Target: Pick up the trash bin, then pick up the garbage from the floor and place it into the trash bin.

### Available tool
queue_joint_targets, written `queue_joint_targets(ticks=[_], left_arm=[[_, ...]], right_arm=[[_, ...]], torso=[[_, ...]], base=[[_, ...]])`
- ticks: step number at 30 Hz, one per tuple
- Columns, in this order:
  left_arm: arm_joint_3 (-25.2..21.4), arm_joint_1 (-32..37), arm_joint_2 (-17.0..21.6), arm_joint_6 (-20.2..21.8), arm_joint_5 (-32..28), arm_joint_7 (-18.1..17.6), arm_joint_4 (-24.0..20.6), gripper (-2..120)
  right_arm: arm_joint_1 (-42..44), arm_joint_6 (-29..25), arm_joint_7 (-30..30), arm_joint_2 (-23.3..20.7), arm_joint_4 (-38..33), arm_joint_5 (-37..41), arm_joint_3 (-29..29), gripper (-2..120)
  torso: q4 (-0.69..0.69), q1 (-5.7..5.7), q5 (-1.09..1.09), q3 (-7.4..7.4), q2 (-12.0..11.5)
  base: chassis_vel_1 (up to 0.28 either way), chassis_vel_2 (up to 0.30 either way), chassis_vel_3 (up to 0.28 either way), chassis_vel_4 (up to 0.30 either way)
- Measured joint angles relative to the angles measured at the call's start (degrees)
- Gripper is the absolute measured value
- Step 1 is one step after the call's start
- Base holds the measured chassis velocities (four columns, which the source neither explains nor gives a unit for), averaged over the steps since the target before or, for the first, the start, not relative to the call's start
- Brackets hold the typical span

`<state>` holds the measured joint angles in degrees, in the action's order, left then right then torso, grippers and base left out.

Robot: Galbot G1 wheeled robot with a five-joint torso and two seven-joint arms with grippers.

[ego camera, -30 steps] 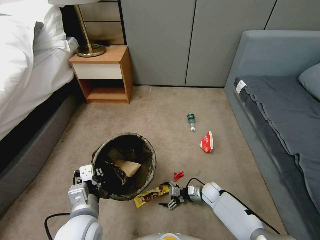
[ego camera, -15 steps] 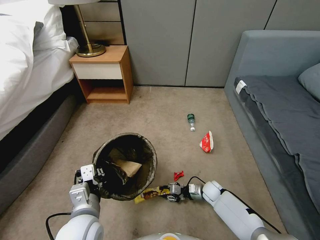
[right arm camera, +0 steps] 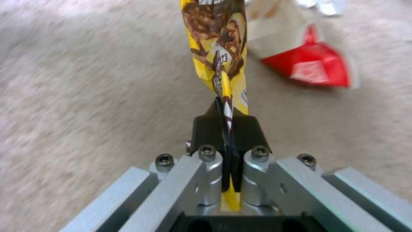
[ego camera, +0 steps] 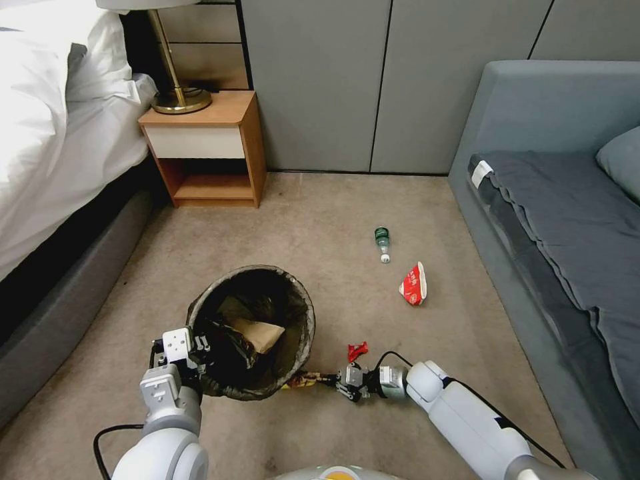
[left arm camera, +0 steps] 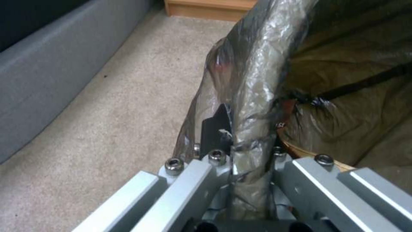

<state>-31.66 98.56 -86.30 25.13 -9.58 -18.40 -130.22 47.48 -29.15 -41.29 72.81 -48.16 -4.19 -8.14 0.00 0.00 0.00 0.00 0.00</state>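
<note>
The right gripper (ego camera: 331,382) was pressed together on the end of a yellow snack wrapper (ego camera: 303,382), whose other end reached the outer wall of the trash bin (ego camera: 303,313). In the right wrist view the wrapper (right arm camera: 221,58) stood edge-on between the black fingers (right arm camera: 206,130). A small red scrap (ego camera: 357,350) lay just beyond that gripper. Farther off, across open carpet (ego camera: 320,227), lay a white-capped bottle (ego camera: 382,243) and a red-and-white wrapper (ego camera: 413,284). The left gripper (ego camera: 200,347) pinched the bin's bag-covered rim (left arm camera: 253,96) on the left side; a brown paper bag (ego camera: 257,333) lay inside.
</note>
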Motion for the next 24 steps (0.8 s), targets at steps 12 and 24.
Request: queue_joint_targets(ticks=[12, 24], left_arm=[[-0.4, -1.3, 0.9, 0.5, -1.2, 0.0, 0.3, 0], [-0.5, -0.6, 1.3, 0.4, -1.8, 0.0, -0.3, 0]], right_arm=[[6.5, 0.3, 5.0, -3.3, -9.1, 13.3, 6.8, 0], [10.0, 0.2, 13.3, -3.4, -17.7, 26.6, 16.3, 0]], torso=[[-0.01, 0.0, 0.0, 0.0, 0.0], [0.0, 0.0, 0.0, 0.0, 0.0]], base=[[0.0, 0.0, 0.0, 0.0], [0.0, 0.0, 0.0, 0.0]])
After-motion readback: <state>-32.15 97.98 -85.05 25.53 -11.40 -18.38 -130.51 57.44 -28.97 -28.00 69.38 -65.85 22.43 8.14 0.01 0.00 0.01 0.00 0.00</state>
